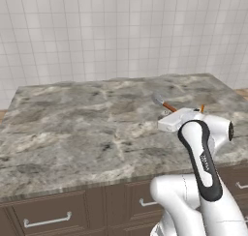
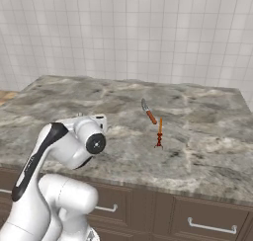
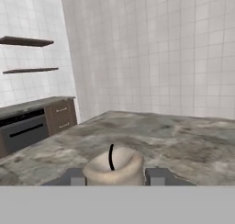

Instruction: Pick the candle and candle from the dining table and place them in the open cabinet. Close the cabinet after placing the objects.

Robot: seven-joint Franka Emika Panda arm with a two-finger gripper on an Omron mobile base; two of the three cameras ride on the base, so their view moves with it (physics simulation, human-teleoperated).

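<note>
The end effector (image 3: 114, 176) pinched the stubby beige candle (image 3: 113, 167) between its fingertips (wick up) above the marble surface (image 1: 72, 128), while the orange taper candle (image 2: 159, 133) stood upright to its right, beside the knife (image 2: 148, 112).

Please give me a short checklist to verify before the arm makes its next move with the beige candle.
1. Beige candle sits between the fingertips of the gripper: ok.
2. Grip firm on the candle: cannot tell.
3. Candle lifted off the dining table: cannot tell.
4. Orange taper candle stands upright on the table, not yet taken: ok.
5. Knife lies apart from the taper, behind it: ok.
6. Cabinet open and reachable: cannot tell.
</note>
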